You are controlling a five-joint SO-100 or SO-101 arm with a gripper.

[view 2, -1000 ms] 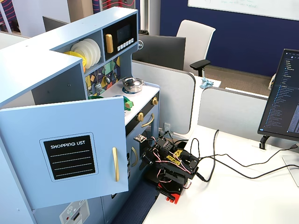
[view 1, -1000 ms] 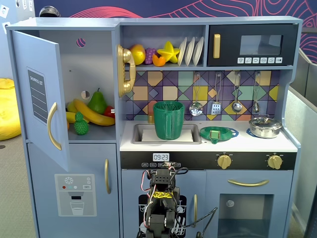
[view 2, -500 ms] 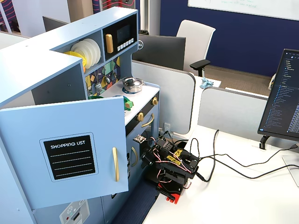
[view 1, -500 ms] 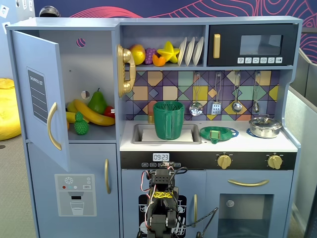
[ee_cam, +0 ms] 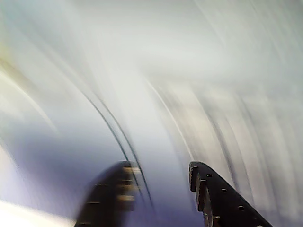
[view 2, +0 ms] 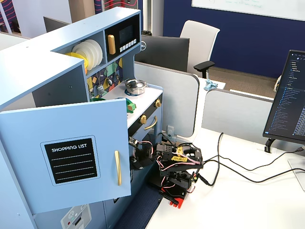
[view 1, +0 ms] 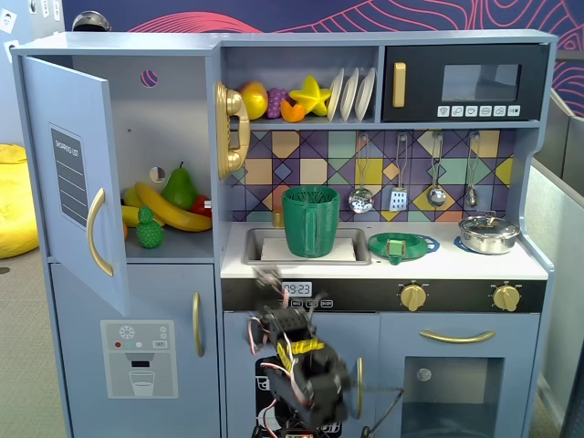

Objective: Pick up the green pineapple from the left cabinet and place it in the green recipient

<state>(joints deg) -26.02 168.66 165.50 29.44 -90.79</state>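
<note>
A white table top (view 2: 238, 200) is seen in a fixed view. On it, the black and red arm base (view 2: 177, 188) is placed near the pale-blue toy kitchen, and black cables (view 2: 248, 167) are laid to the right.

One fixed view faces the toy kitchen (view 1: 383, 265) frontally; another looks down its side; wrist view blurred

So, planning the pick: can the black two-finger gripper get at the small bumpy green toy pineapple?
Probably yes: the pale-blue cabinet door stands open, and the pineapple sits at the shelf's front. The gripper is folded low.
</note>
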